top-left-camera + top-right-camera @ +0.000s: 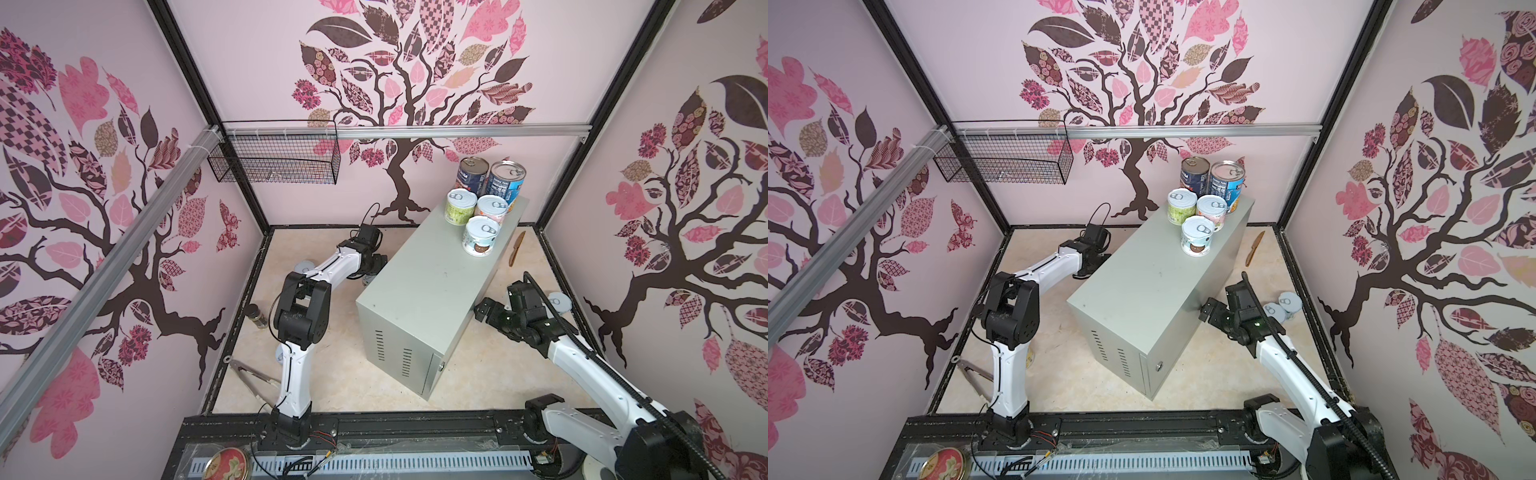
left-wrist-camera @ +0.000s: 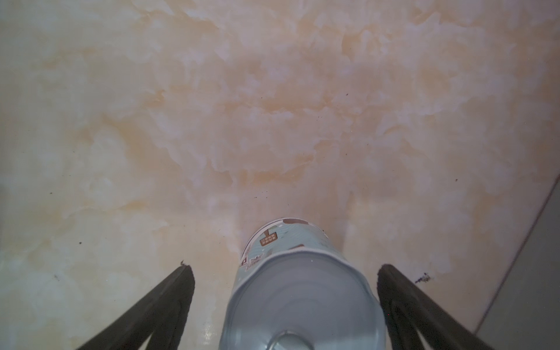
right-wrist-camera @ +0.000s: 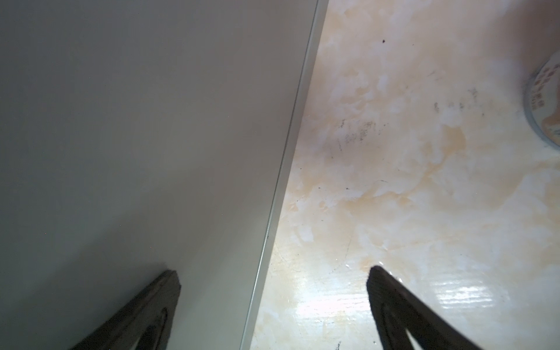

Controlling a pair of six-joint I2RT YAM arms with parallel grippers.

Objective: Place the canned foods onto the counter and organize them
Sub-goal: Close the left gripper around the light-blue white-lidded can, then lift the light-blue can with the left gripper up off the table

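Currently placed: 5 canned foods, upright, clustered at the far end of the desk (image 1: 415,291), a long grey metal box.
- Far row: tall dark blue can (image 1: 473,173) beside tall blue can (image 1: 505,180).
- Next row: green can (image 1: 461,206) touching pink can (image 1: 491,210).
- Nearest: white-and-blue can (image 1: 481,235), alone, close to the right edge.
- Near half of the desk top bare.

Left to place, as far as visible:
- Pale blue can (image 2: 303,291), standing on the marbled floor just left of the desk.
- Partly hidden can (image 1: 306,266), behind the left forearm.
- Near right can (image 1: 1275,312) and far right can (image 1: 1290,302), side by side on the floor towards the right wall.
- More behind arms or desk: cannot tell.

Judged roughly half done.

Left tool (image 2: 285,269): spread wide, straddling the pale blue can, a gap on each side, nothing gripped yet.

Right tool (image 3: 274,277): spread wide, empty, low beside the desk's right wall.

Surroundings, none meant for the desk:
- Black wire basket (image 1: 274,166), hung on the far-left rail.
- Small dark jar (image 1: 258,316) and metal tongs (image 1: 249,372), near left.
- Wooden knife (image 1: 516,248), on the floor at the far right.
- Round red-gold tin (image 1: 227,463), on the near frame.

In the way, by judgement:
- Desk wall close beside the left tool, and the desk's height to clear on any lift.
- Far end crowded, so later placings probably nearer.
- Both right-hand cans behind the right tool, calling for a turn away from the desk.
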